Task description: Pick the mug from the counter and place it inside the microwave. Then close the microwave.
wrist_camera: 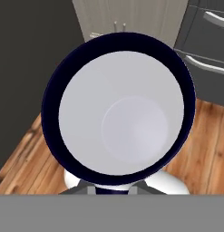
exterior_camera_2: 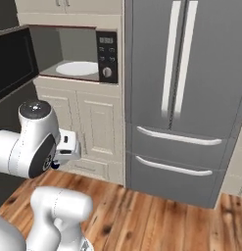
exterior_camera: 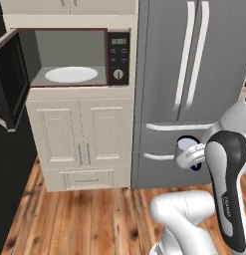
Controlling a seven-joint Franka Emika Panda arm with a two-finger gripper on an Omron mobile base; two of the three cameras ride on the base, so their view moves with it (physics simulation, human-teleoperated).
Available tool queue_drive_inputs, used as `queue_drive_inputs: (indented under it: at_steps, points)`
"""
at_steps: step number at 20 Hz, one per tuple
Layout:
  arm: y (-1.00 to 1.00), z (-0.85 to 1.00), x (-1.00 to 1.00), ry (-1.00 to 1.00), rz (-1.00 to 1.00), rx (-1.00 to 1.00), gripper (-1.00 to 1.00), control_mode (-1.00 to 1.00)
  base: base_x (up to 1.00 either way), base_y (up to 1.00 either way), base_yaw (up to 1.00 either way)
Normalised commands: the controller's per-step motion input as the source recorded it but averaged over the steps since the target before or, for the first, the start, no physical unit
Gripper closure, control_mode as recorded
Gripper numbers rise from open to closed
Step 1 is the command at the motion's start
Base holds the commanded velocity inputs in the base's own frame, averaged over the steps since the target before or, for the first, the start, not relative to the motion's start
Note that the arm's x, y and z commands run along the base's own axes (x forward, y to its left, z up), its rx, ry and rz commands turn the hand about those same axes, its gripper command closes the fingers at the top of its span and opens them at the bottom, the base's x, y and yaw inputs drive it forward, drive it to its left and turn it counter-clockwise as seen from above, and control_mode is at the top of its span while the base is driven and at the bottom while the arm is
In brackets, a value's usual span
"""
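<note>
- Up close in the hand view, the mug (wrist_camera: pixel 119 115) sits right in front of the camera, mouth facing it, so you look straight down into its pale grey inside with the dark rim all around.
- End effector (exterior_camera: pixel 194 155) is clamped on the mug. In the left base view a bit of the mug's pale opening and dark rim pokes out at the end of the arm, in front of the fridge (exterior_camera: pixel 194 74), level with its lower drawers.
- So the mug is up in the air, carried over the wood floor (exterior_camera: pixel 94 219), not resting on anything.
- Microwave (exterior_camera: pixel 74 57) is built into the cream cabinet column, in the column's upper part as the left base view shows it. Its door (exterior_camera: pixel 10 79) is swung wide open to the left.
- White turntable (exterior_camera: pixel 71 74) lies flat on the floor of the cavity, nothing on it. Black panel with buttons and a dial (exterior_camera: pixel 118 74) runs along the right edge of the cavity.
- Mug is well apart from the microwave: lower down and off to the right of it in the left base view.
- From the right base view the end effector (exterior_camera_2: pixel 56 164) hangs low in front of the cream cabinet doors (exterior_camera_2: pixel 93 122), below the microwave opening, with a dark bit of mug just peeking out behind the arm's big joint.
- Fingertips show on either side of the mug's handle at the bottom of the hand view.
</note>
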Motion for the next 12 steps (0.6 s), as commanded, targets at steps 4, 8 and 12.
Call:
queue_drive_inputs:
  at_steps: [4, 8, 12]
  points:
    - [0.0, 0.0, 0.0, 0.0, 0.0, 0.0, 1.0, 1.0, 0.44, 0.04, 0.15]
    - [0.0, 0.0, 0.0, 0.0, 0.0, 0.0, 1.0, 1.0, 0.51, 0.0, 0.02]
    - [0.0, 0.0, 0.0, 0.0, 0.0, 0.0, 1.0, 1.0, 0.66, 0.04, 0.0]
